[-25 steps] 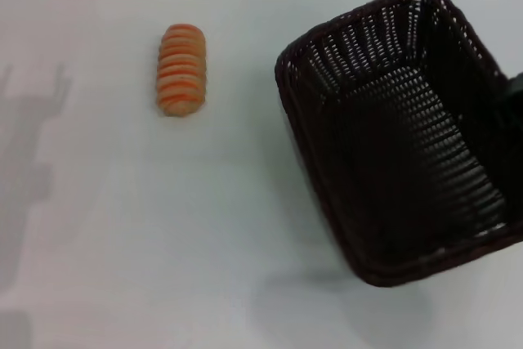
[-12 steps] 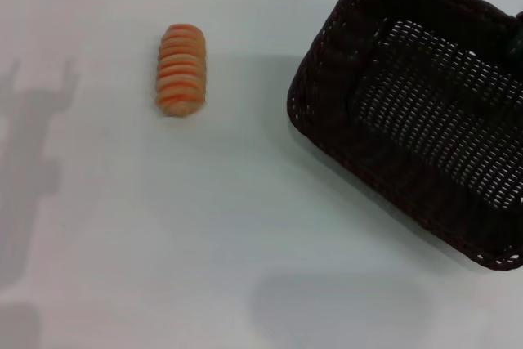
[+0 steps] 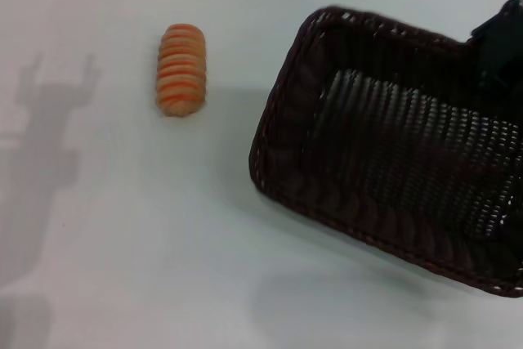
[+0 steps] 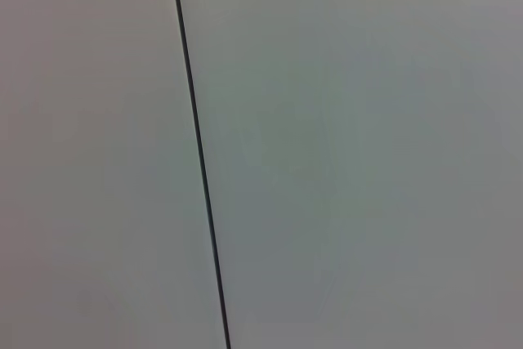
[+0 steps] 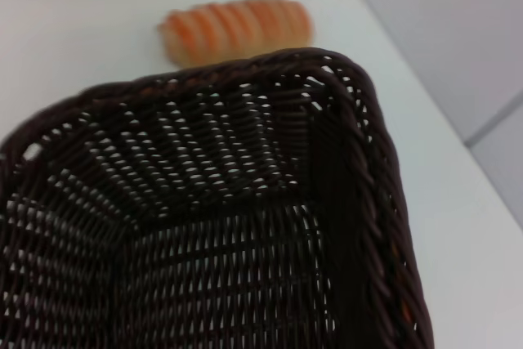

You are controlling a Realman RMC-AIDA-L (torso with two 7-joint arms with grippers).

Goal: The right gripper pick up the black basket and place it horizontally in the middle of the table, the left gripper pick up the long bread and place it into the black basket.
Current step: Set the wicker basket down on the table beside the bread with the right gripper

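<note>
Head view: the right gripper (image 3: 500, 42), a dark block at the far right edge, sits against the far rim of the black basket (image 3: 392, 161), a large rectangular dark brown-black woven wicker basket with open-weave sides and a braided rim. Its fingers are hidden behind the rim, but they clamp the wicker. The basket extends from the gripper toward the robot and toward its left. It is tilted, its opening facing up toward the camera, and a soft shadow lies on the table (image 3: 163, 267), a plain white smooth flat tabletop, off the basket's near edge.

The long bread (image 3: 181, 69), a small oblong golden-tan roll with orange crosswise ridges, lies flat on the table well to the left of the gripper, beyond the basket's left end and apart from it.

Right wrist view: basket interior (image 5: 204, 226) fills the picture; bread (image 5: 237, 29) lies on the table (image 5: 73, 6) just past the rim's far side.

The left gripper does not show in any view; an arm-shaped shadow falls on the table's left part. Left wrist view: only a pale flat surface (image 4: 343, 153) with a thin dark seam.
</note>
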